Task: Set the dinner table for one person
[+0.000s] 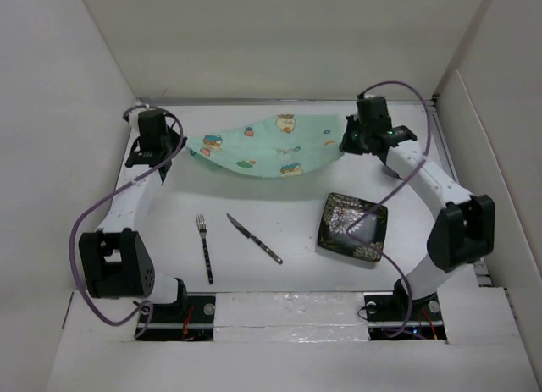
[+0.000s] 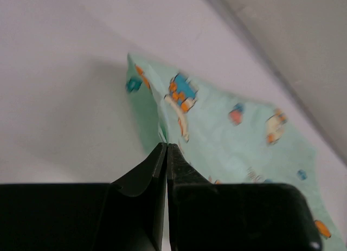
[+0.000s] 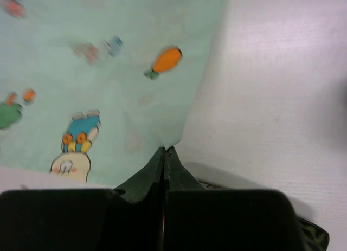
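Both arms reach far over the dinner table [image 1: 279,207], left claw [image 1: 181,146] and right claw [image 1: 349,143] each clamped on a placemat [image 1: 262,148] corner

left gripper [image 2: 166,146] and right gripper [image 3: 164,149] reach far forward, well apart, jaws pressed fully together.

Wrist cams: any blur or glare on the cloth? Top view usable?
Left wrist: placemat prints smeared, whole frame soft. Right wrist: top-left prints blurred, carrot crisper. Top external: even light, usable, soft shadow on table just below the placemat.
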